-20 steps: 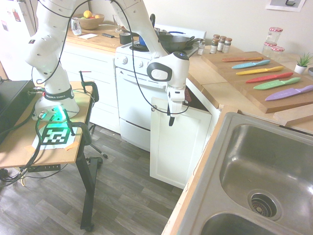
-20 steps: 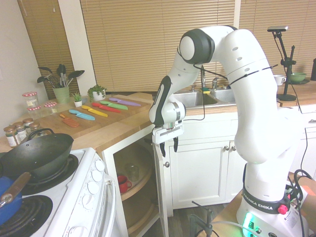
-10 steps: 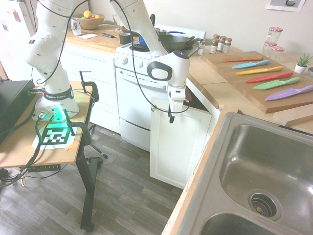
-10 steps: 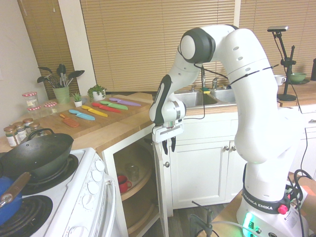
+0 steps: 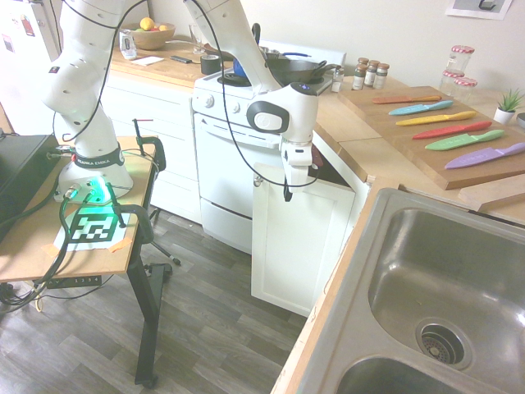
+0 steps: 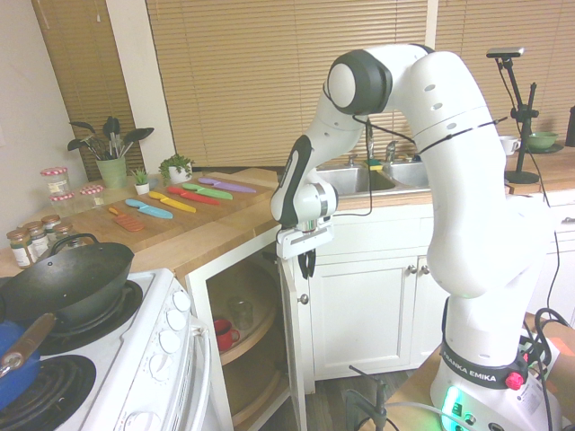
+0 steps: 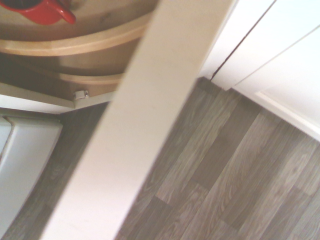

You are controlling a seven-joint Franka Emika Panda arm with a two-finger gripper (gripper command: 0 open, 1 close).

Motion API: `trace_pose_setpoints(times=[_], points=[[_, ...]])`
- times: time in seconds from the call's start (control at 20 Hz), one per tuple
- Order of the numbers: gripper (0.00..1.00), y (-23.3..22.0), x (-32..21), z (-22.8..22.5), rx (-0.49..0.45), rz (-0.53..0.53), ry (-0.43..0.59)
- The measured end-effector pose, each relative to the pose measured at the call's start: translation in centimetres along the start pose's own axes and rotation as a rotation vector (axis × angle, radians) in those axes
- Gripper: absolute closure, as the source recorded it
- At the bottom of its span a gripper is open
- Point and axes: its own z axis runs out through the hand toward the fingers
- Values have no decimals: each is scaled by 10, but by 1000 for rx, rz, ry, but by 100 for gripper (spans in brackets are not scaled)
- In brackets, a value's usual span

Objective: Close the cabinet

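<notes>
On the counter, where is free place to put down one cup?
Bare wood lies on the countertop between the oven and the cutting board. The board, covered with knives, is crowded, as is the corner with spice jars.

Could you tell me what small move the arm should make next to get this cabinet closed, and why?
Probably a sideways push on the door's top edge, toward the opening. The cabinet door stands wide open, showing the round wooden shelves inside, and the gripper, fingers shut and pointing down, hangs right at that top edge, on its outer side.
</notes>
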Motion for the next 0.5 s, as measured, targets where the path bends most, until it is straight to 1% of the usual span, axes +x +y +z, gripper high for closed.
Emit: trace_pose_setpoints(times=[0.25,0.5], points=[[100,1,-5,-5,-10,-32,16],[100,-11,-23,-12,-29,-145,73]])
